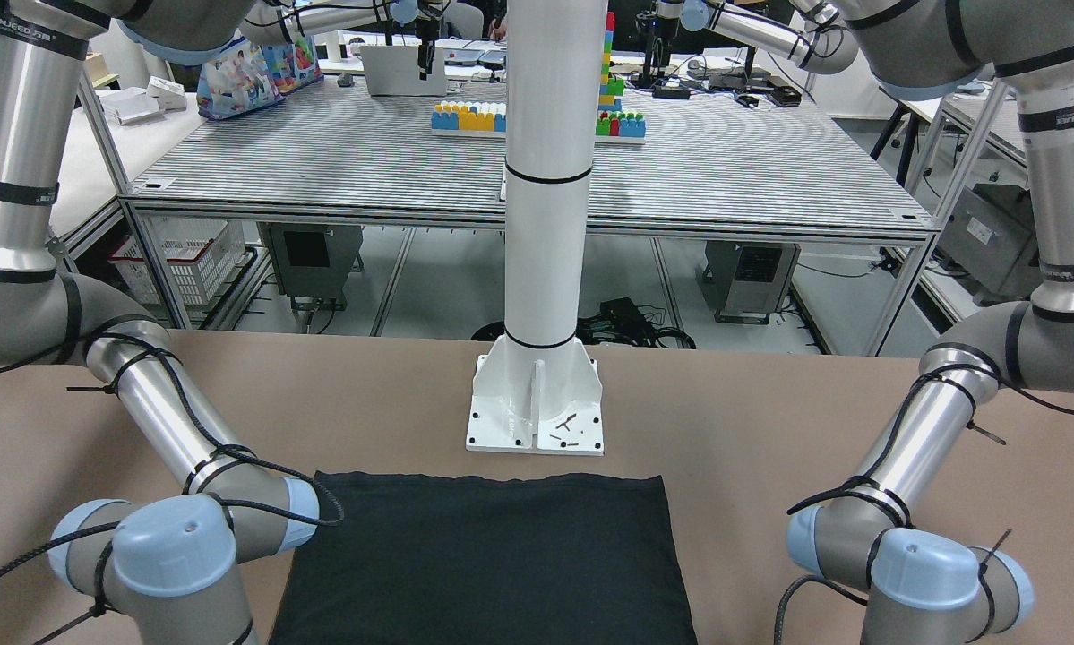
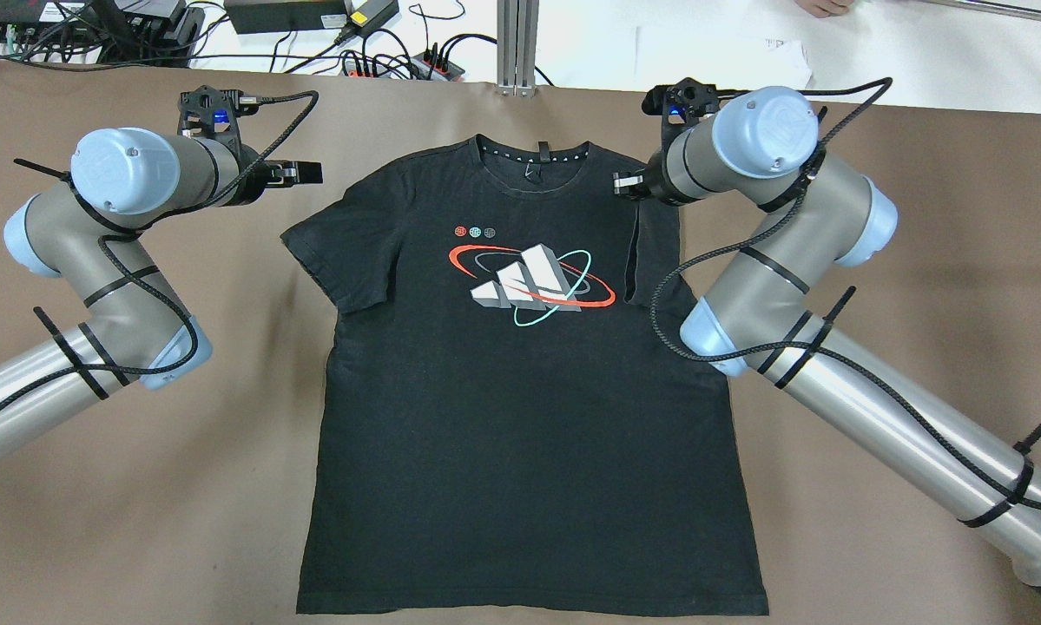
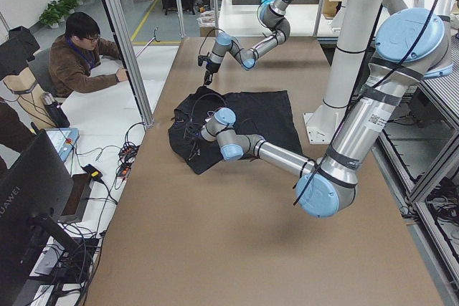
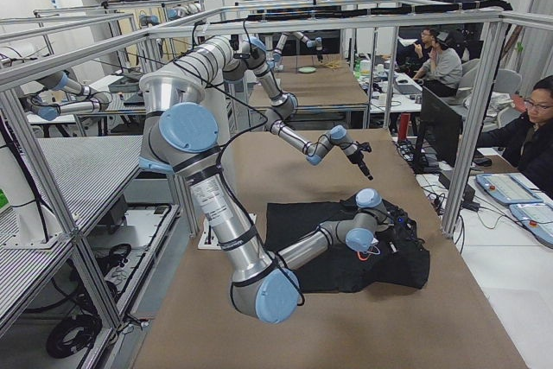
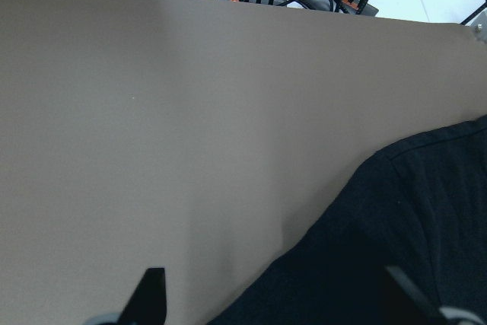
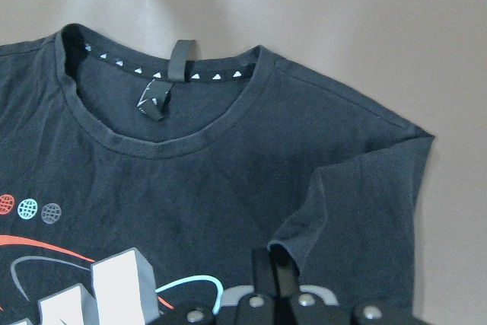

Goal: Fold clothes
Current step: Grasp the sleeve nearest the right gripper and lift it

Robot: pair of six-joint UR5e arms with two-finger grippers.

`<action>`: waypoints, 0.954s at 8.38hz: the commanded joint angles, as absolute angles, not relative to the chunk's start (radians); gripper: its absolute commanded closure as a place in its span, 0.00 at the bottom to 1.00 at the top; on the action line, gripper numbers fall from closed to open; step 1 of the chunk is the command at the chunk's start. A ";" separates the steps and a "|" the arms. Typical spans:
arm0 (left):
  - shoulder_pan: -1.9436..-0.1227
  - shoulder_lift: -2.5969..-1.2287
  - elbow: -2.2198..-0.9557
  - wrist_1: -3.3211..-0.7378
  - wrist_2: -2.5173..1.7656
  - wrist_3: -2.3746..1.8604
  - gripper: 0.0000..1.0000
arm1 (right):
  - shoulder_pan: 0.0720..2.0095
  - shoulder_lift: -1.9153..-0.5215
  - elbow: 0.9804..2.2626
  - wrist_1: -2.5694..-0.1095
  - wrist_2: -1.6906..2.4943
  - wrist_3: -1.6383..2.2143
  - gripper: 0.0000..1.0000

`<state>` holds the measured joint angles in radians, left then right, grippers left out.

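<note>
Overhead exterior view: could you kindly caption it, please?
Black T-shirt lies flat; right gripper at folded-in sleeve, left gripper open.

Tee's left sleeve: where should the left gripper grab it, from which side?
Pinch the left sleeve at its outer hem, from the robot's left. The sleeve lies flat, spread clear of the T-shirt body, so that edge is free; the open left gripper hovers by it.

The T-shirt [image 2: 520,417] is soft, matt black cloth with stitched hems. The print [image 2: 529,282] on its chest looks smoother, in white, red and teal. The bench top [image 2: 181,521] is matt brown out to its edges. The left arm [image 2: 16,391] and the right arm [image 2: 902,408] have shiny brushed-metal tubes, dull grey joints and smooth pale-blue plastic caps [image 2: 125,169]. The white pillar [image 1: 545,224] at the robot-side edge is glossy.
</note>
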<state>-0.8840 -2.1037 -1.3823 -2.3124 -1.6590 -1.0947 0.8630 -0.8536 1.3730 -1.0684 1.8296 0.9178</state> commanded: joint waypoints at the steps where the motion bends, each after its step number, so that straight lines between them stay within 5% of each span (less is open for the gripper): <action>1: -0.871 -2.108 -1.364 -2.318 -1.652 -1.094 0.00 | 0.766 -0.770 1.299 -1.069 1.674 0.931 0.05; 8: -0.807 -2.080 -1.350 -2.360 -1.622 -1.033 0.00 | 0.778 -0.767 1.351 -1.072 1.703 0.971 0.06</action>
